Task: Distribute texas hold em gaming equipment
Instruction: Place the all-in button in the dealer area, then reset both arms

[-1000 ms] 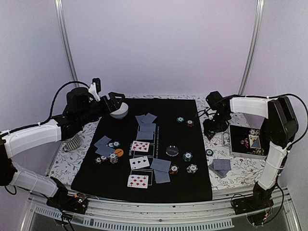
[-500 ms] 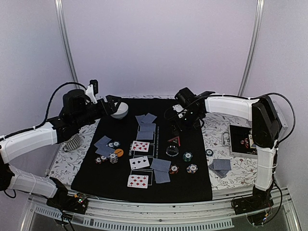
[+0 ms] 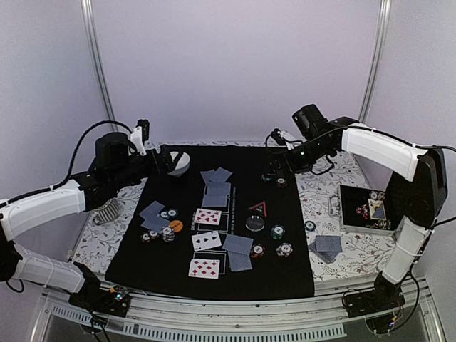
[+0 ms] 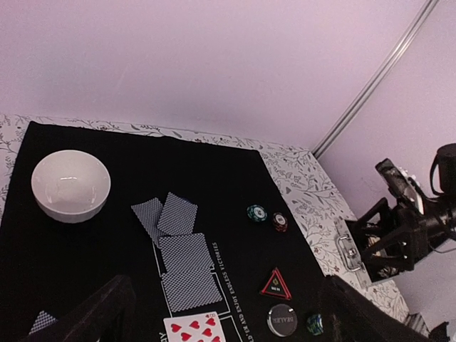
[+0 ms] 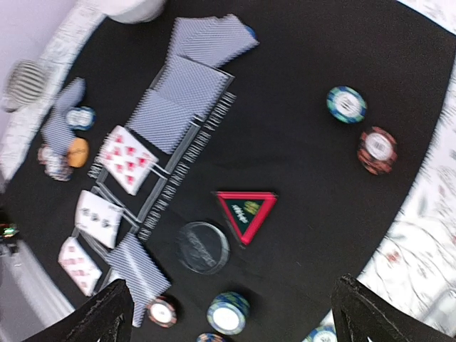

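One more piece is dealt: the black-red triangle (image 3: 258, 208) now lies on the mat (image 3: 164, 263) at frame centre, just above the dealer disc (image 3: 255, 223). My right gripper (image 3: 276, 162), spread and empty, has pulled back upper right; my left gripper (image 3: 166, 159) hovers spread beside the bowl (image 3: 179, 165).

Three face-up cards (image 3: 208, 216) lie in a row. Ten face-down cards (image 3: 217, 189) make five pairs, four on the mat (image 3: 299, 278) and one on the desk (image 3: 92, 246). There is one triangle (image 3: 257, 208), one dark disc (image 3: 254, 223), one orange disc (image 3: 176, 225) and one bowl (image 4: 71, 206). Five chip stacks (image 3: 278, 231) sit on the mat's right half and a sixth on the desk. The left cluster (image 3: 160, 234) is too small to count. One box (image 3: 343, 210) is at the right.
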Robot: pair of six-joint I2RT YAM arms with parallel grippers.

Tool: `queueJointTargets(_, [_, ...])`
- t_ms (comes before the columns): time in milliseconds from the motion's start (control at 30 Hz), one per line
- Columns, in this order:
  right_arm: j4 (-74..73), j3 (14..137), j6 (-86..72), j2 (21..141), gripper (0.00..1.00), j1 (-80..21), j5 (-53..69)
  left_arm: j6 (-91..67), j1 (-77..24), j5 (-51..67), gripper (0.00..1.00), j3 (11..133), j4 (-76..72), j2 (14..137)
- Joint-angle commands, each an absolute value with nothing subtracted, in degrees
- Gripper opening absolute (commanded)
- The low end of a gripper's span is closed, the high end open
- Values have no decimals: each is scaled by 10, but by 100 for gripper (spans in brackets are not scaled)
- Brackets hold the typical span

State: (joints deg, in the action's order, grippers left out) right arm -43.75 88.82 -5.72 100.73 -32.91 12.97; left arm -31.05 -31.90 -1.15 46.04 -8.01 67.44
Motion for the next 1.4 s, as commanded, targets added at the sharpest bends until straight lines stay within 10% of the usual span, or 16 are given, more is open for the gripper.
queueJointTargets(0, [-391,987,-38,1080,99,-282,362,-287,-292,71,93,530,-101,756])
queueJointTargets(200, [-360,1024,-100,1062,99,-189,251,-282,-190,129,93,636,-29,828])
queueJointTargets(500, [-164,607,-102,768,99,-18,215,-165,-125,-109,98,487,33,674])
queueJointTargets(967, [252,242,-83,597,99,70,62,-111,-88,-303,98,238,-282,602])
queueJointTargets(1367, [735,76,-63,764,99,71,70,-39,-89,-264,98,62,-685,711])
